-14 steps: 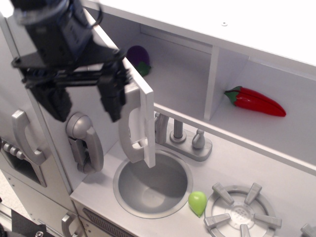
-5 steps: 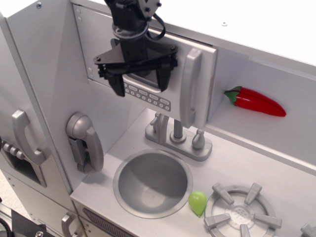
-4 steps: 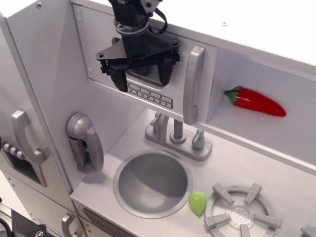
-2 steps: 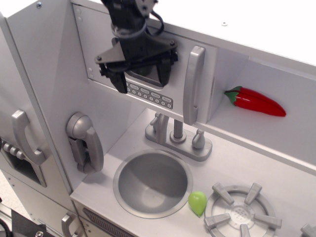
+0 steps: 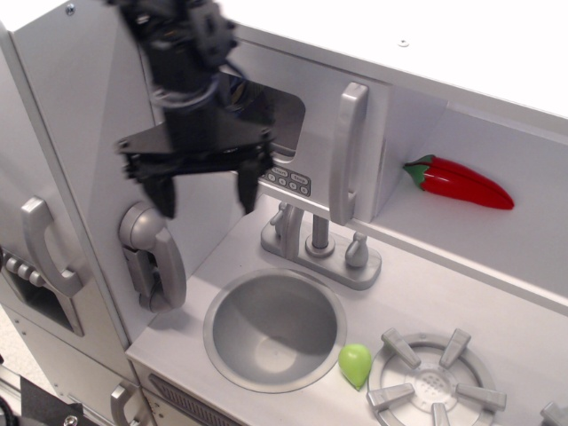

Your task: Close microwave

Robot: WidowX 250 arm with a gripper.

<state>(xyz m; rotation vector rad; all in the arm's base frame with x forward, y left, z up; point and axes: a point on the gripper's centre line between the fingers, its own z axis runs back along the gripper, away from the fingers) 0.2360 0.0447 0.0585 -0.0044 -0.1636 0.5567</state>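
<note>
Grey toy-kitchen walls frame the microwave [image 5: 293, 133] at upper centre, its door flush, handle [image 5: 348, 151] upright. Left of it, the gripper [image 5: 203, 190] hangs open and empty above the sink [image 5: 275, 330]. Closing looks done; next, clear away.

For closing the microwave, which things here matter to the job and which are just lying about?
Part of the job:
- microwave, door flush with its frame
- gripper, jaws spread, holding nothing, in front of the cabinet

Just lying about:
- red chili pepper in the open shelf
- green toy beside the sink
- phone handset
- faucet
- stove burner
</note>
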